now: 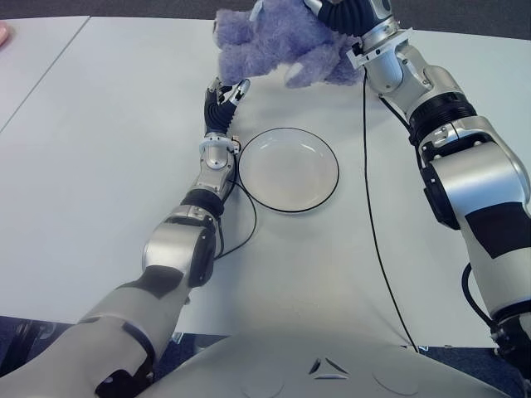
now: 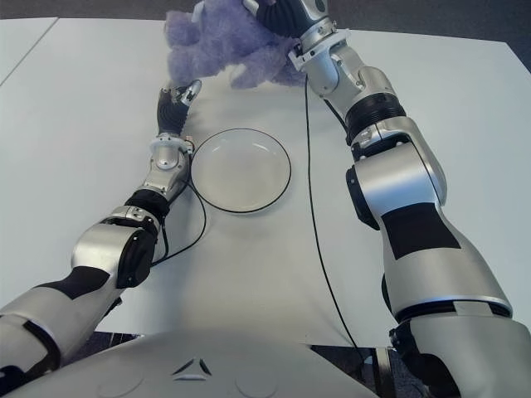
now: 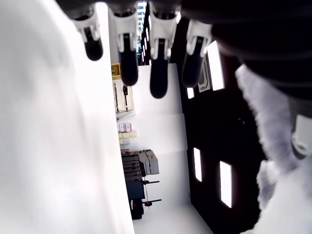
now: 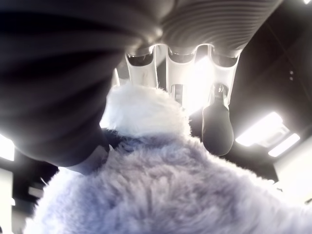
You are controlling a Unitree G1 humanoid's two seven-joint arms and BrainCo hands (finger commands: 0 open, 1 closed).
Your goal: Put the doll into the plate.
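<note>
A fluffy purple doll (image 1: 278,46) hangs in the air above the far side of the table, beyond the plate. My right hand (image 1: 344,21) is shut on it from the right; in the right wrist view the fur (image 4: 161,195) fills the palm under curled fingers (image 4: 217,126). The white plate (image 1: 288,169) with a dark rim lies on the table (image 1: 99,149) in the middle, with nothing in it. My left hand (image 1: 226,95) shows just left of the plate, under the doll's left edge, fingers straight and holding nothing (image 3: 126,53).
A black cable (image 1: 373,224) runs along the table from my right wrist toward the near edge. Another thin cable (image 1: 245,220) loops beside my left forearm. A pink object (image 1: 3,33) shows at the far left edge.
</note>
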